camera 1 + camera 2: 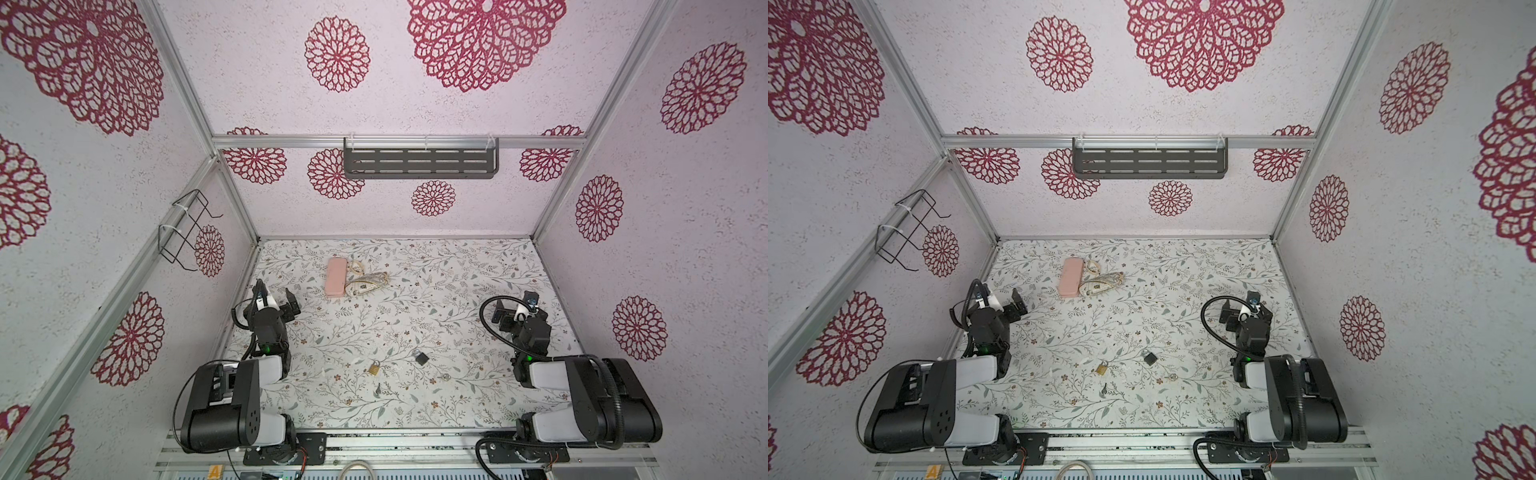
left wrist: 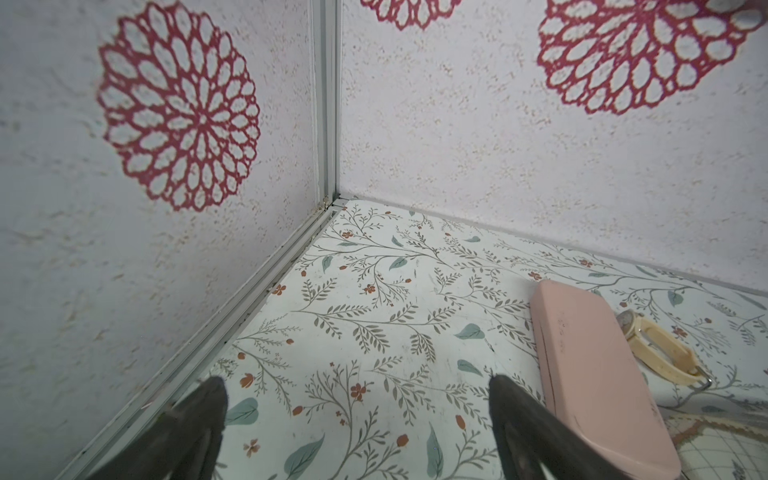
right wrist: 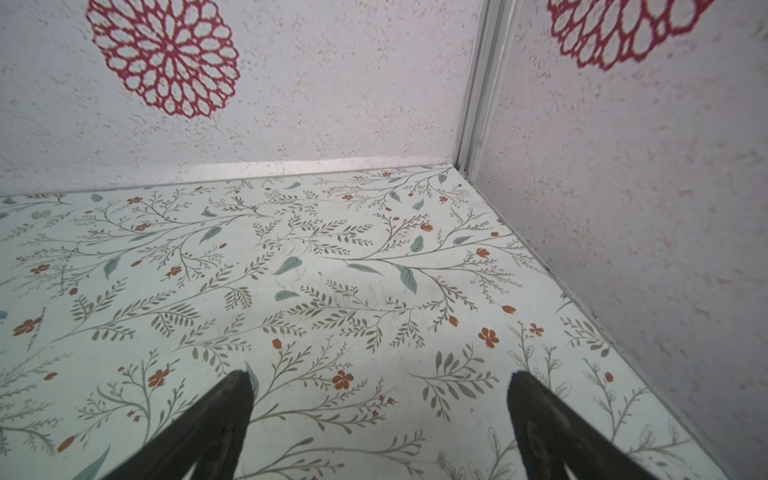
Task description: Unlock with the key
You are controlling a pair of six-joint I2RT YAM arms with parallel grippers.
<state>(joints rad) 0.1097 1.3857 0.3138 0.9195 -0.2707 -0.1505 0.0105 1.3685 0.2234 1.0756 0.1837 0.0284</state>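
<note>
Left gripper [image 2: 357, 390] and right gripper [image 3: 380, 386] gape wide, empty; brass padlock [image 1: 374, 368], black padlock [image 1: 421, 357] and dark key [image 1: 378, 389] lie behind, between them.

Pink case [image 1: 335, 277] beside beige watch [image 2: 629, 328], dark wall shelf [image 1: 419, 163], wire rack [image 1: 183, 226]

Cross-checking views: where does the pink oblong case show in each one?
In a top view: pink oblong case, far side, left of centre.
In a top view: same place.
Left wrist: beside the open left gripper, case at.
Right wrist: not in it.
Shared landmark: cream strap next to it.
</note>
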